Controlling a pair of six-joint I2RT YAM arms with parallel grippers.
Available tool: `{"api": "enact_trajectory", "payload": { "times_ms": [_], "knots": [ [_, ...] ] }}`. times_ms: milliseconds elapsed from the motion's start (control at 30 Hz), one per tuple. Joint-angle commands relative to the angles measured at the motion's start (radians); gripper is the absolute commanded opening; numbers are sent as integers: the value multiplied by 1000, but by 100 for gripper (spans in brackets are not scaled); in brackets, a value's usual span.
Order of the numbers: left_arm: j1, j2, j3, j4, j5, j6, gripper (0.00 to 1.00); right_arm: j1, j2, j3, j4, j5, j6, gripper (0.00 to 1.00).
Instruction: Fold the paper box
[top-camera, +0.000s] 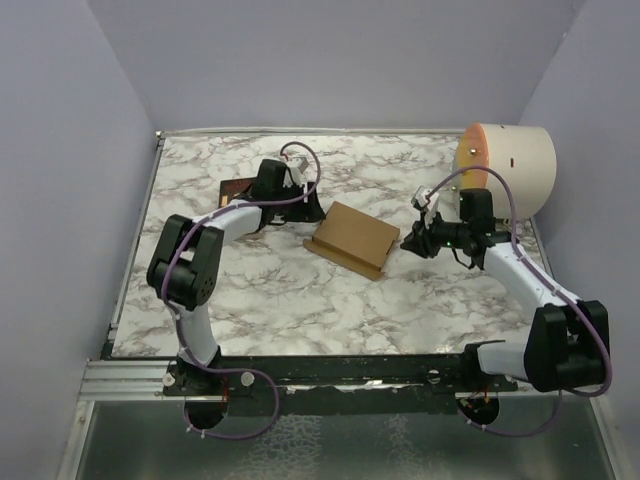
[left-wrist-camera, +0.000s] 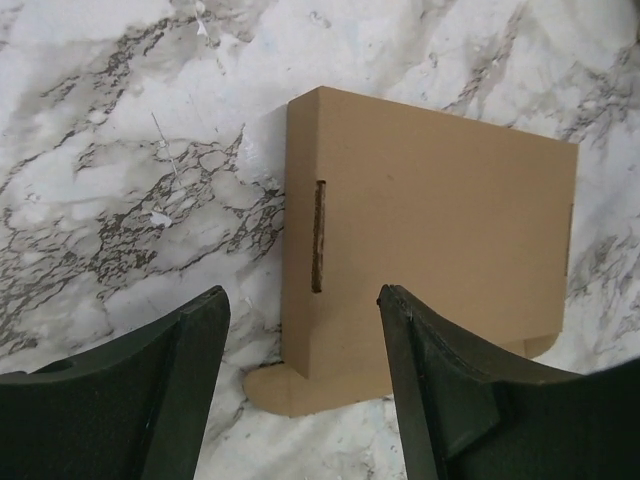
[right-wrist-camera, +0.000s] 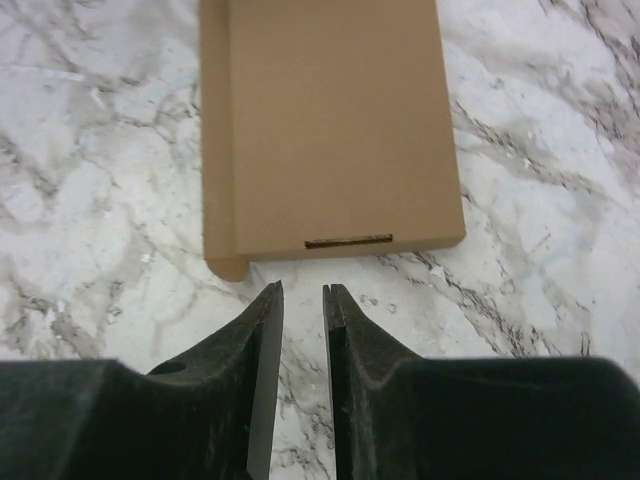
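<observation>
The paper box (top-camera: 352, 238) is plain brown cardboard, its lid down but its long front flap still sticking out, near the middle of the marble table (top-camera: 300, 300). My left gripper (top-camera: 308, 203) hovers off its left end, open, with nothing between the fingers. In the left wrist view the box (left-wrist-camera: 440, 220) shows a narrow slot (left-wrist-camera: 318, 235) in its side wall and a rounded tab (left-wrist-camera: 270, 385) sticking out at the corner below my left gripper (left-wrist-camera: 303, 292). My right gripper (right-wrist-camera: 302, 288) sits just short of the box (right-wrist-camera: 330, 120), apart from it, its jaws a narrow gap apart and empty.
A large cream cylinder (top-camera: 510, 165) lies on its side at the back right, close behind the right arm. A dark book (top-camera: 237, 188) lies at the back left, partly under the left arm. Lavender walls close in the table on three sides.
</observation>
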Motion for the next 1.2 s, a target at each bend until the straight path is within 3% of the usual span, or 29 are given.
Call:
{"api": "enact_trajectory", "payload": {
  "times_ms": [0,267,533,900,1033,1167],
  "knots": [
    [-3,113,102,-108,89,55,62,-5,102,39,66,181,29,23],
    [-19,240,236,-184,84,69,53,-3,350,227,157,380,-91,20],
    [-48,342,363,-233,101,94,51,3,554,383,78,378,-140,11],
    [-113,451,545,-251,142,113,52,5,391,224,-90,201,-264,8],
    [-138,415,512,-224,141,131,53,5,350,189,-126,173,-271,8],
    [-150,298,392,-148,41,171,57,5,325,179,-146,162,-251,9]
  ]
}}
